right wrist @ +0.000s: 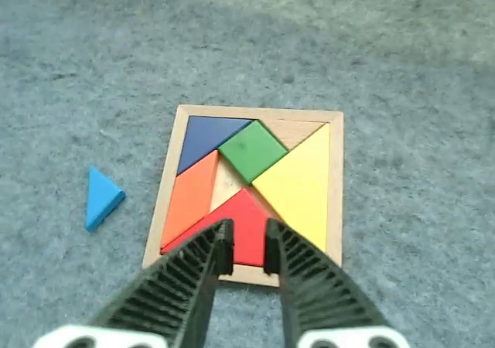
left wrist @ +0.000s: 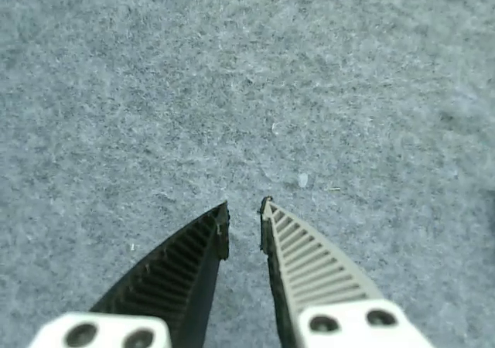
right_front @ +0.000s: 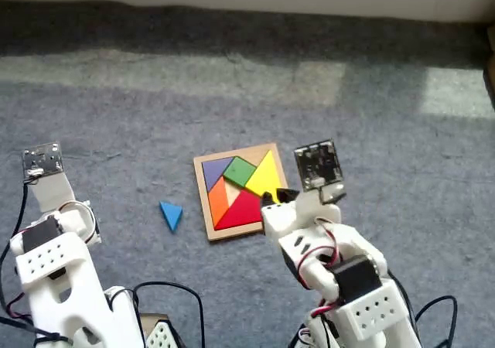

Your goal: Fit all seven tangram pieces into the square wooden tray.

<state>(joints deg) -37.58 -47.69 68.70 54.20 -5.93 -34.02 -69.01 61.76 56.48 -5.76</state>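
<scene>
High cam: fixed, far, looks down on grey carpet (right_front: 116, 108). My right wrist cam: close, faces square wooden tray (right wrist: 336, 178), shared with high. My left: close on carpet.

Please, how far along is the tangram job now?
Done: five pieces lie in the square wooden tray: the dark blue triangle, green square, yellow triangle, red triangle and orange parallelogram. In hand: nothing; the right gripper hovers at the tray's edge, the left gripper over carpet, both empty. To do: the light blue triangle lies on the carpet beside the tray, and two bare gaps show inside.
</scene>
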